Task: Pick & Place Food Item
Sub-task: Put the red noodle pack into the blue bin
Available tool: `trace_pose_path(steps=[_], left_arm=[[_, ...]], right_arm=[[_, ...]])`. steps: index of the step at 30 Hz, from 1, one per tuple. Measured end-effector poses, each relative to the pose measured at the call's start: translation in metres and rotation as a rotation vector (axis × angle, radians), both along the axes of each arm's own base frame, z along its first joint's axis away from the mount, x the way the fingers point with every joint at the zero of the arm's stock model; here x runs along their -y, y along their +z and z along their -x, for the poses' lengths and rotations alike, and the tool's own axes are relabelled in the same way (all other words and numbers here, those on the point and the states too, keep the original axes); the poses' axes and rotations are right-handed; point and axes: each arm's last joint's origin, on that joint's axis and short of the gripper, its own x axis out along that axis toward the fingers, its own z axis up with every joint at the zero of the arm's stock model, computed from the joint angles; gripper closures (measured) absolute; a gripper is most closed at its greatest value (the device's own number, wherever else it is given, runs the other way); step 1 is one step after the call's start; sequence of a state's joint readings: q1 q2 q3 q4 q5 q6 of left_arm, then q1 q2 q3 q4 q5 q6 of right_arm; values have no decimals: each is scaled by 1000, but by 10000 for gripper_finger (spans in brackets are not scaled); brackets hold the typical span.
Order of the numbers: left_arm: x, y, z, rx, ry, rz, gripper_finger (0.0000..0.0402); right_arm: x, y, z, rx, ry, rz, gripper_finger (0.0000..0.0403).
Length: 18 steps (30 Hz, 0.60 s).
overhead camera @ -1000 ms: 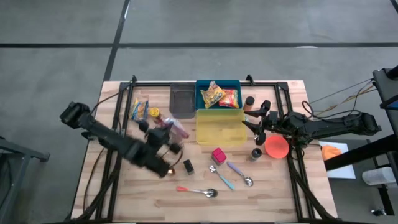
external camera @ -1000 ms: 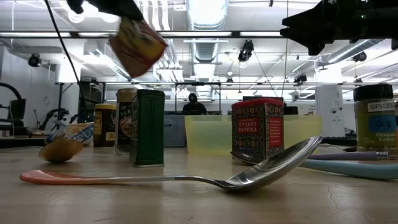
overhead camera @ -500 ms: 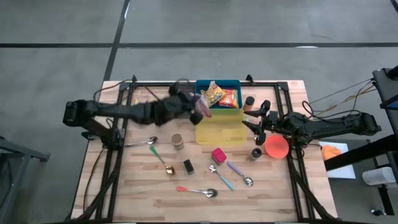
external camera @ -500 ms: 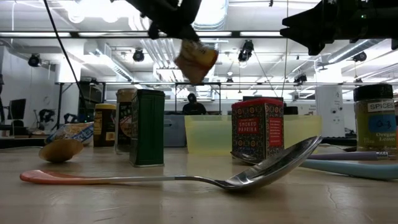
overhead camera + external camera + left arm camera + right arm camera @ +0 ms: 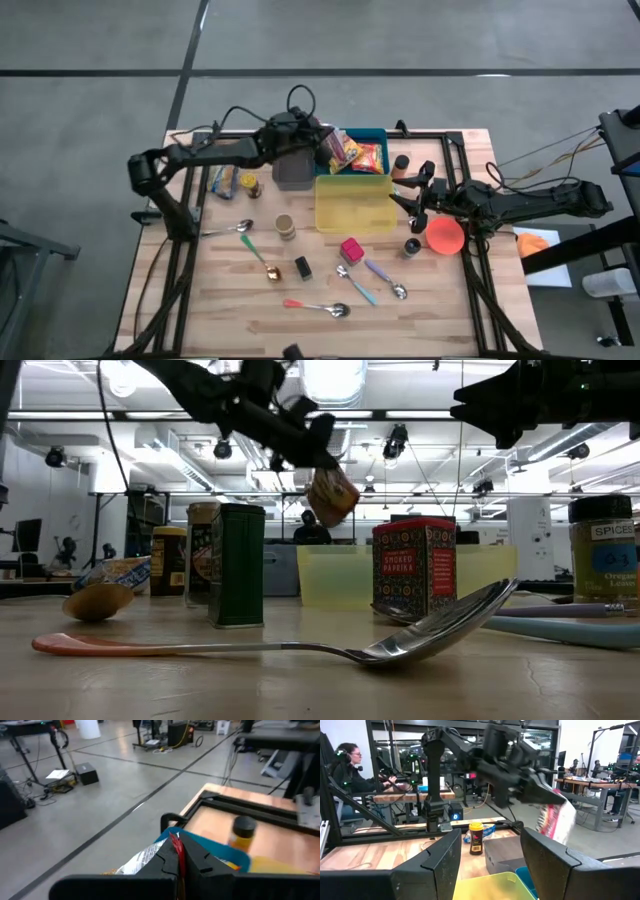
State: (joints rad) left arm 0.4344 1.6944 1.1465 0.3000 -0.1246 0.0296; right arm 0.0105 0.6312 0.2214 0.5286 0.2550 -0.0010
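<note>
High view first: the left gripper (image 5: 318, 152) reaches across the far side of the wooden table (image 5: 230, 310) and is clamped tight on a snack packet (image 5: 333, 150), holding it in the air at the near-left corner of the blue bin (image 5: 350, 133). That bin sits at the table's far edge and already has bright yellow and red packets lying in it. Just in front of it stands a yellow bin (image 5: 353, 202), and to its left a grey container (image 5: 292, 165) lies under the arm. From table height the packet (image 5: 333, 494) hangs well above the tabletop, pinched at its top by the left gripper (image 5: 318, 438) and tilted, with a green tin (image 5: 237, 564) and a red paprika tin (image 5: 414, 567) standing on the wood below and a spoon (image 5: 300, 646) with a pink handle lying nearest the lens. Looking past the left arm's own fingers (image 5: 197, 861), they are pressed together on a thin red edge of the packet, above the blue bin's rim. The right gripper (image 5: 416, 203) waits over the right part of the table beside an orange bowl (image 5: 445, 236), its fingers (image 5: 547, 851) parted about halfway with nothing between them. Through that gap you see the packet (image 5: 555, 821) dangling, pink and white, beyond the yellow bin. A person (image 5: 350, 767) sits at a desk in the room behind.
</note>
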Motion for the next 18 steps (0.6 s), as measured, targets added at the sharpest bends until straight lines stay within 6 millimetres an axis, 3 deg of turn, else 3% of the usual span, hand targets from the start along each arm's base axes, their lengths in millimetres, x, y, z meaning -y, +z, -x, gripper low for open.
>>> trace_pose_path(steps=[7,18], left_arm=[[-22,-28,-17,-60,33,48,401],[-27,-58,-29,-45,67,204,401]], right_arm=[[0,0,0,0,0,0,199],[0,0,0,-1,-1,0,199]])
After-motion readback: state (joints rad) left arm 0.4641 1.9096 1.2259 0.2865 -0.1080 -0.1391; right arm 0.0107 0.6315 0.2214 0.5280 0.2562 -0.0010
